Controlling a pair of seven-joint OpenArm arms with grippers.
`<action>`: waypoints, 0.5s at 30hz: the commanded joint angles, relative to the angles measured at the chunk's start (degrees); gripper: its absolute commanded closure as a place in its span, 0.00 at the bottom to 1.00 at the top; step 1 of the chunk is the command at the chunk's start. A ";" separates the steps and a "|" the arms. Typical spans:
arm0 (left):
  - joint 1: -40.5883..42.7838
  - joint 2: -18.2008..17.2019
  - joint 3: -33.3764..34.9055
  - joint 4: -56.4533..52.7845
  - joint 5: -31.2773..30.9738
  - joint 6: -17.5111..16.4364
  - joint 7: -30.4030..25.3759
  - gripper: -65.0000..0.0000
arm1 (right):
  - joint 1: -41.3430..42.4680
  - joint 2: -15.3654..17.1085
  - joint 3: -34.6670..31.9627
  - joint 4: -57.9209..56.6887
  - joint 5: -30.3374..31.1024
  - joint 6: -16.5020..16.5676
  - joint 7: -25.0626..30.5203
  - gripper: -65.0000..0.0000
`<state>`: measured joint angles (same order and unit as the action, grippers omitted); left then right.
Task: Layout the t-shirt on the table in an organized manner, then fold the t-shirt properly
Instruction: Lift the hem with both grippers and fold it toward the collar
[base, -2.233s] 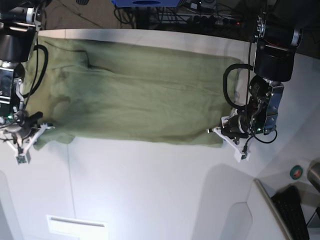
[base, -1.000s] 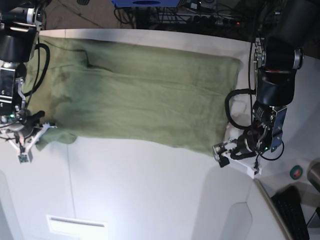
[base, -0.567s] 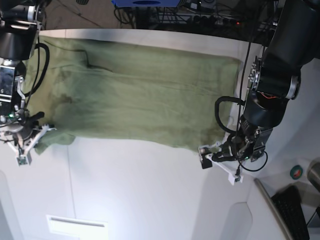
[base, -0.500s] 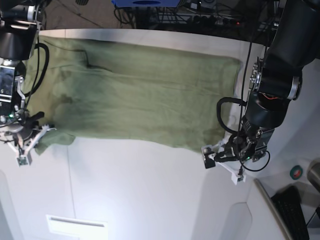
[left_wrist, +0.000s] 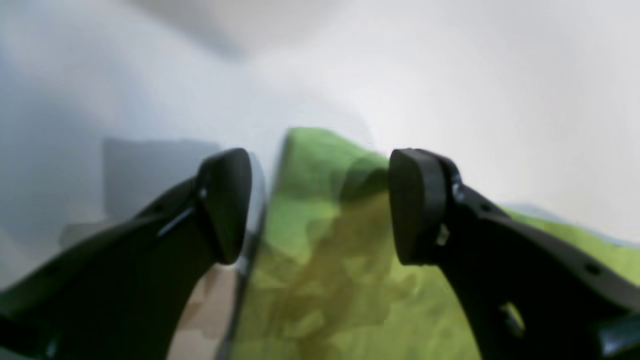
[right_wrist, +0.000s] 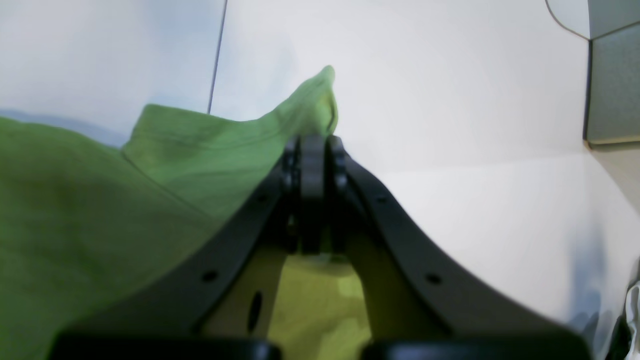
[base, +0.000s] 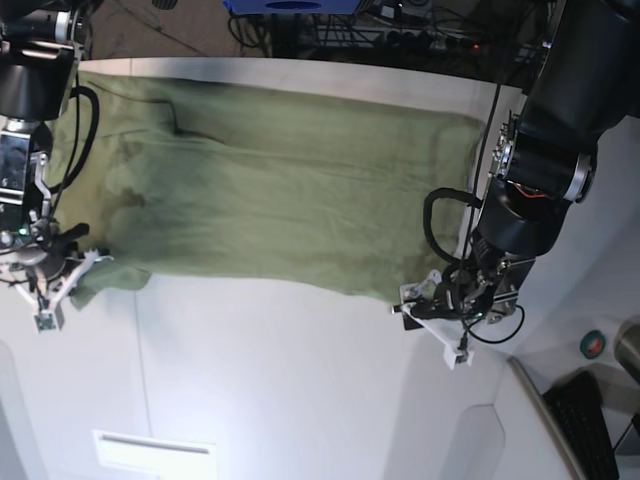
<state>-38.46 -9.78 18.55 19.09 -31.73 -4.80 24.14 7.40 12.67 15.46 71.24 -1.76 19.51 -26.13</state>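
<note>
A single broad, smooth white tabletop (base: 300, 380) fills most of the base view, crossed by one thin dark seam line, with a dark clutter of cables beyond its far edge. On it lies one sage-green short-sleeved cotton t-shirt (base: 280, 190), spread lengthwise across the far half of the surface and mostly flat, with one sleeve bunched at the base view's left edge. Two black robot arms work at its two ends. The right end effector (right_wrist: 312, 165), on the base view's left, is clenched on a pinch of the green sleeve fabric: in the right wrist view its two black fingers (right_wrist: 300, 155) meet with cloth rising in a small peak just beyond them. The left end effector (left_wrist: 320, 205), on the base view's right, sits at the near corner of the shirt's hem; the left wrist view shows its two dark pads (left_wrist: 417, 205) apart with a corner of green cloth between them, neither pad visibly pressing it. One small green-and-red round object (base: 593, 345) sits near the tabletop's right edge.
</note>
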 joint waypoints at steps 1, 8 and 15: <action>-1.41 -0.46 -0.22 0.38 -0.41 -0.35 0.43 0.39 | 1.26 0.92 0.14 0.98 0.31 -0.12 1.38 1.00; -0.27 -0.81 0.22 0.20 -0.41 -0.52 0.43 0.49 | 1.26 0.83 0.14 0.98 0.48 -0.12 1.38 1.00; 2.37 -0.81 -0.22 0.29 -0.41 -0.61 -3.00 1.00 | 0.47 0.83 0.14 0.45 0.57 -0.12 1.47 1.00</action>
<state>-35.53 -10.79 18.26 19.35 -32.45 -5.52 18.48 6.66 12.64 15.46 70.87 -1.52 19.51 -26.02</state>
